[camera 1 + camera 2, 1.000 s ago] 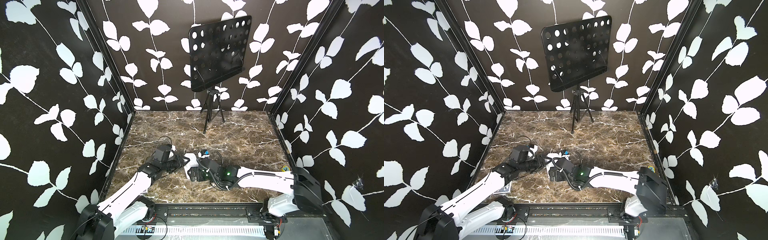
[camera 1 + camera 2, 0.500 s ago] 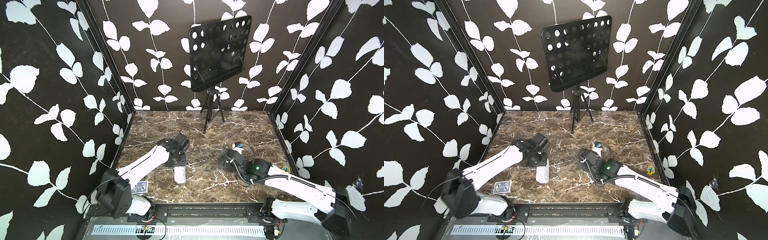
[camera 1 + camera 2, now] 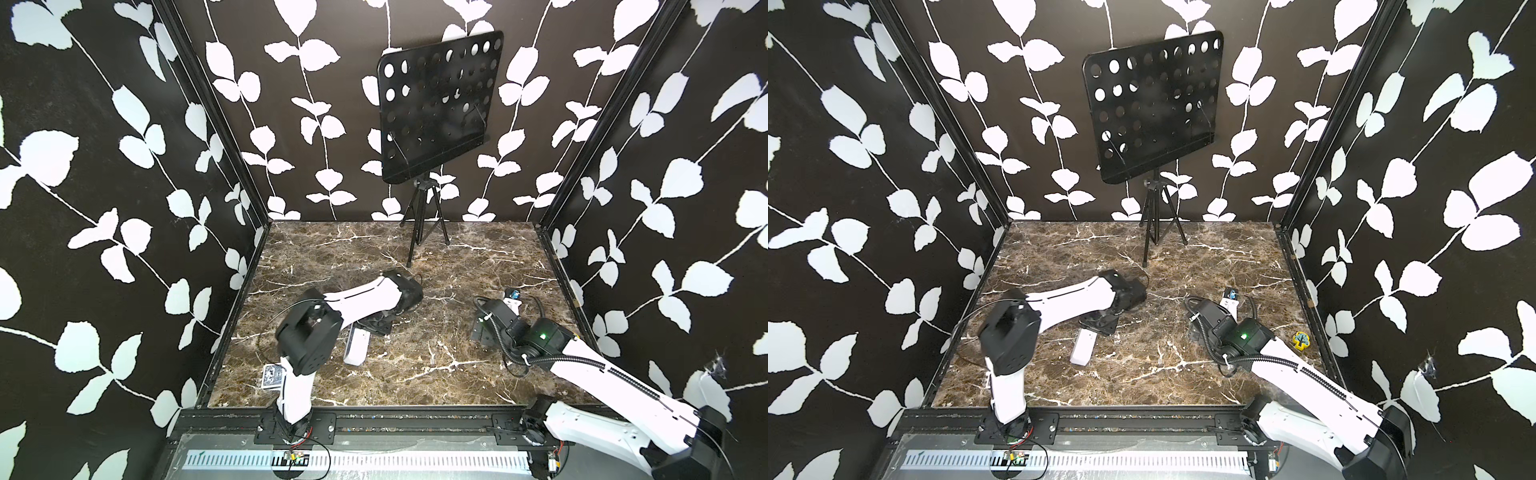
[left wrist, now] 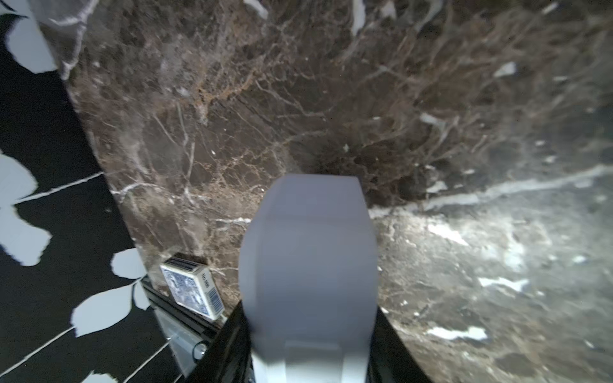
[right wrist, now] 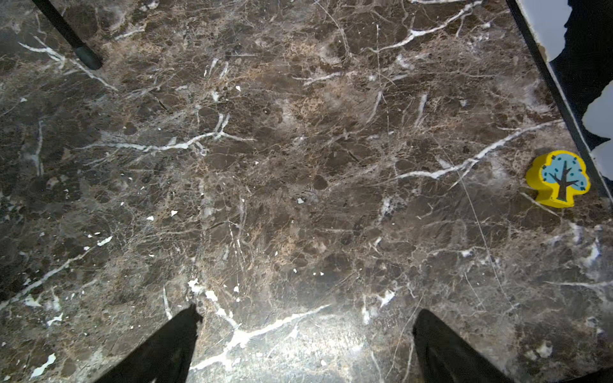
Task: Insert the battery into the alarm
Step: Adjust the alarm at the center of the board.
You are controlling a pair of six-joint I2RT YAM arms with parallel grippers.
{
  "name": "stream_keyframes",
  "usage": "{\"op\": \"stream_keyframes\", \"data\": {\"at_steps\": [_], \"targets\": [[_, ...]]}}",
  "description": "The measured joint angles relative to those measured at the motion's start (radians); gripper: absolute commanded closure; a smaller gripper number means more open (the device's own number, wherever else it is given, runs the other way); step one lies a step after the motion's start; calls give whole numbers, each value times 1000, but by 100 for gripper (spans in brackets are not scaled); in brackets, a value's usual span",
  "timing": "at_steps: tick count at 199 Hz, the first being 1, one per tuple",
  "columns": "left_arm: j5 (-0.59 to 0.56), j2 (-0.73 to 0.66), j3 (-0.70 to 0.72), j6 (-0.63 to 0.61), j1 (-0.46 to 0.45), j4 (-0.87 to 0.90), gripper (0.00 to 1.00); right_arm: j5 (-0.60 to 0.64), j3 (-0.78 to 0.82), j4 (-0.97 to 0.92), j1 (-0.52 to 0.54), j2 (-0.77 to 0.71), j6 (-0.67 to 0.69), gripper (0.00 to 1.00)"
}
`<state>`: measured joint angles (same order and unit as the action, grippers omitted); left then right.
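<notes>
fig.: my workplace, a robot lab test cell. my left arm [image 3: 307, 340] and right arm [image 3: 623, 388] are mounted on a black rail [image 3: 415, 426] fronting a marble-print tabletop [image 3: 436, 374], enclosed on three sides by leaf-patterned wall panels [image 3: 104, 166]; slotted cable duct [image 3: 415, 459] below.

Bright, crisp top views; softer wrist views with glare on the stone.

In both top views light falls evenly from above on the marble floor [image 3: 457, 266], leaving only small soft shadows under the arms. In the left wrist view the alarm clock [image 4: 308, 265] in the left gripper [image 4: 310, 351] is out of focus and shaded grey. A dark shadow lies just beyond it and a pale sheen off to one side. The floor smears and its border curves toward the picture's edges. Between the tips of the right gripper [image 5: 306, 311] sits a white glare patch, and the floor ahead of them is sharp.
</notes>
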<state>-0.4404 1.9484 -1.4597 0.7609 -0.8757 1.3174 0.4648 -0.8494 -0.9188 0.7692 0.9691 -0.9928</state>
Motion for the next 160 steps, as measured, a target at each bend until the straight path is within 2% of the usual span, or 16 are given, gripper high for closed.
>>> {"op": "stream_keyframes", "data": {"at_steps": [20, 47, 89, 118, 140, 150, 160], "targets": [[-16, 44, -55, 24, -23, 33, 67, -1, 15, 9, -6, -24, 35, 1], [-34, 108, -120, 55, -63, 66, 36, -1, 38, 14, -18, -62, 83, 1], [27, 167, -163, 121, -148, 46, 21, 14, 40, 14, -37, -117, 135, 1], [78, 158, -207, 165, -177, 12, 20, 26, 37, 11, -37, -153, 161, 1], [93, 98, -209, 179, -176, -50, 12, 52, 30, 12, -37, -177, 183, 1], [89, 55, -209, 180, -171, -82, 2, 71, 27, 15, -37, -187, 204, 1], [85, -7, -199, 174, -163, -126, 1, 94, 21, 21, -38, -193, 248, 1]]}}
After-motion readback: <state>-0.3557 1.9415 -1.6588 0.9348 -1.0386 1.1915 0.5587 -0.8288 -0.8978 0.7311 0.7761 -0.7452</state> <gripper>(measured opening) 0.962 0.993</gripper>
